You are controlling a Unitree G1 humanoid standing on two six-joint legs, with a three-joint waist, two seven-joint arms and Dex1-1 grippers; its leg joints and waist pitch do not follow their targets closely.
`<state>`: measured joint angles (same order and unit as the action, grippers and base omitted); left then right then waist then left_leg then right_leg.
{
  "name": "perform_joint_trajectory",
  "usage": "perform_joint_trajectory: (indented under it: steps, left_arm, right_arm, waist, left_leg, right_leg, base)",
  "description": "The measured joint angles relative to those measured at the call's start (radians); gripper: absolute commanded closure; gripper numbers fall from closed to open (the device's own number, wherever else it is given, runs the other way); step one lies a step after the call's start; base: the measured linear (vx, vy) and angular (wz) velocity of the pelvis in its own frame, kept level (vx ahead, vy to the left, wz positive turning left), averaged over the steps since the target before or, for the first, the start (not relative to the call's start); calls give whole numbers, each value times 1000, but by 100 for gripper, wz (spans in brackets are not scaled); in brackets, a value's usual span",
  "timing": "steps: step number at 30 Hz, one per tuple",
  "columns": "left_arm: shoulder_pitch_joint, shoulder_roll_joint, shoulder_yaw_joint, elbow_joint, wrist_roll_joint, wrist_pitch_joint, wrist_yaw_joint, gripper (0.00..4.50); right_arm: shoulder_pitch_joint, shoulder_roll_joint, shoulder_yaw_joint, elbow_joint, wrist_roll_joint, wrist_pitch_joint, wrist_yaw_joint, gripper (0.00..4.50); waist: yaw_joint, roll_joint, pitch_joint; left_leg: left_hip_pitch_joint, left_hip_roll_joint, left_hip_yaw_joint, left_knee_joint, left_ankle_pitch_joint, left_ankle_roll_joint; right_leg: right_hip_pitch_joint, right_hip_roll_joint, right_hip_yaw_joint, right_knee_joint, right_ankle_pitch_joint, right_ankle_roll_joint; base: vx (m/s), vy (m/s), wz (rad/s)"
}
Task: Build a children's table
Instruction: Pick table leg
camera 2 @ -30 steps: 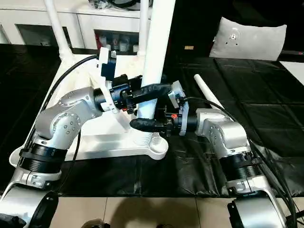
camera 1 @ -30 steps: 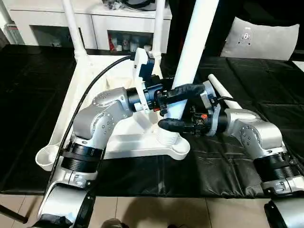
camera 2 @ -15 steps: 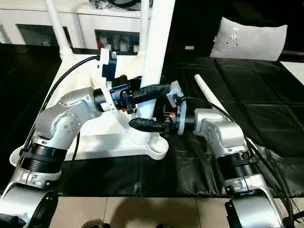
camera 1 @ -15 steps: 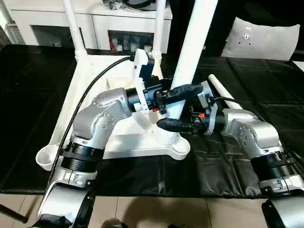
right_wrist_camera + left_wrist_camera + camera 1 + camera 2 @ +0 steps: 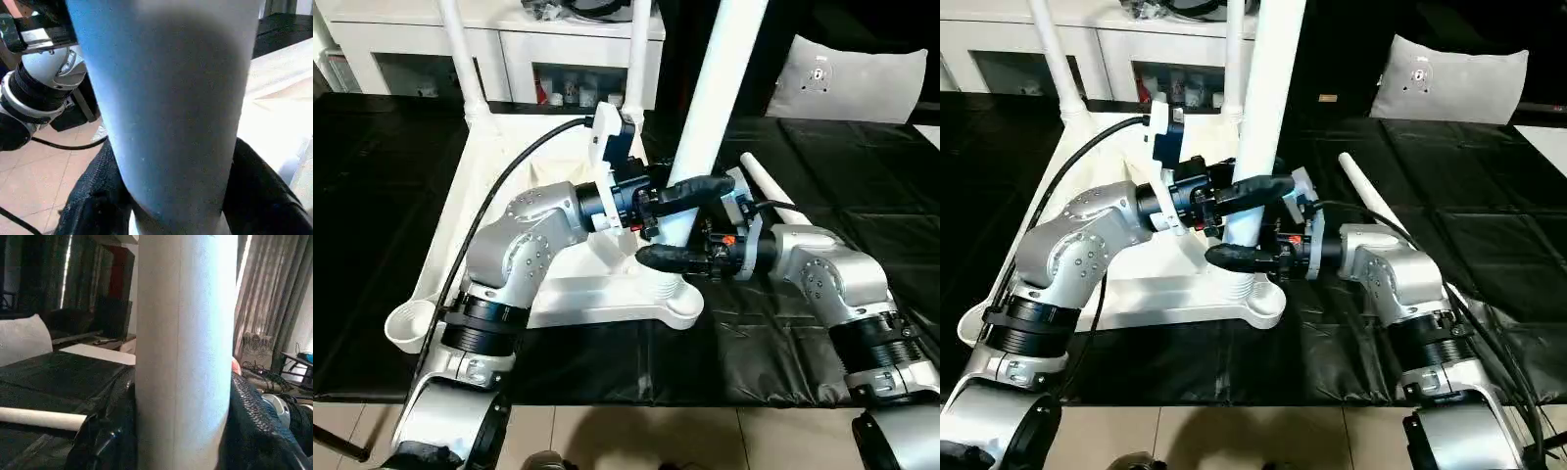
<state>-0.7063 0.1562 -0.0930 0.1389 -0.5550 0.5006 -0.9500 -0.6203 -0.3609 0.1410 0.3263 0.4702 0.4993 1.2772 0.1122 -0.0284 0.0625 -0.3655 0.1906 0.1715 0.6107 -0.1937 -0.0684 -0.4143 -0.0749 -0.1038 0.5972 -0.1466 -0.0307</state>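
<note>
Left eye view first: I am working on the leg [image 5: 713,93] that stands up in the near corner socket [image 5: 668,294] of the upside-down table top [image 5: 499,196]. My left gripper [image 5: 677,199] has its fingers about half open, wrapped round the leg well above the socket. My right gripper [image 5: 677,257] is closed round the same leg a little lower, right above the socket, also about half open because the leg is that fat. To do this step well, I think I should keep the leg straight up over the socket, push it down and turn it slowly, with one gripper holding tight while the other one shifts. If the leg leans, it may jam or pop out. The table is all white plastic. The top lies flat on the black cloth [image 5: 783,333], bottom side up, with round cups at its corners. Two more legs [image 5: 458,59] already stand at the far corners from this socket. One spare leg [image 5: 773,191] lies on the cloth just beside the socket, behind my right arm. The near left cup [image 5: 411,328] holds no leg yet.
</note>
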Motion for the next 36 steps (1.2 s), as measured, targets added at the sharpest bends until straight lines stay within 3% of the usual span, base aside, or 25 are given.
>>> perform_joint_trajectory:
  steps: [8,9,16,25,30,33,36]
  left_arm:
    - [0,-2,11,0,-4,33,14,266]
    - [0,-2,14,-1,-6,37,14,210]
    - [41,-38,24,-47,-37,73,55,151]
    - [68,-99,69,-79,-63,94,129,148]
    - [71,-188,151,-98,-171,91,199,148]
    - [71,-166,177,-126,-200,81,198,148]
    - [94,-112,175,-126,-163,67,194,148]
  right_arm:
    - [0,9,1,3,-9,1,-9,253]
    - [1,11,1,3,-9,1,-11,254]
    - [32,71,-3,-6,-15,-43,-79,255]
    - [64,126,-35,-2,-27,-85,-154,255]
    - [120,141,-71,-59,-4,-67,-249,256]
    - [173,131,-92,-68,-5,-31,-290,258]
    - [195,131,-129,-87,-2,-20,-336,259]
  waist:
    - [0,0,0]
    - [0,0,0]
    - [-1,0,0]
    - [-1,3,0]
    - [-1,3,0]
    - [-3,4,-1]
    - [-16,4,0]
  left_leg:
    - [0,0,0,0,0,0]
    - [0,0,0,0,0,0]
    - [0,0,0,0,0,0]
    - [1,0,0,0,0,0]
    - [0,0,0,0,0,0]
    - [0,0,0,0,0,0]
    - [0,0,0,0,0,0]
  right_leg:
    - [0,0,0,0,0,0]
    - [0,0,0,0,0,0]
    - [0,0,0,0,0,0]
    - [1,0,0,-1,0,0]
    - [1,0,0,-1,0,0]
    - [2,0,0,-1,0,1]
    - [2,0,0,-1,0,1]
  base:
    - [0,0,0]
    - [0,0,0]
    - [0,0,0]
    - [0,0,0]
    - [0,0,0]
    - [0,0,0]
    - [0,0,0]
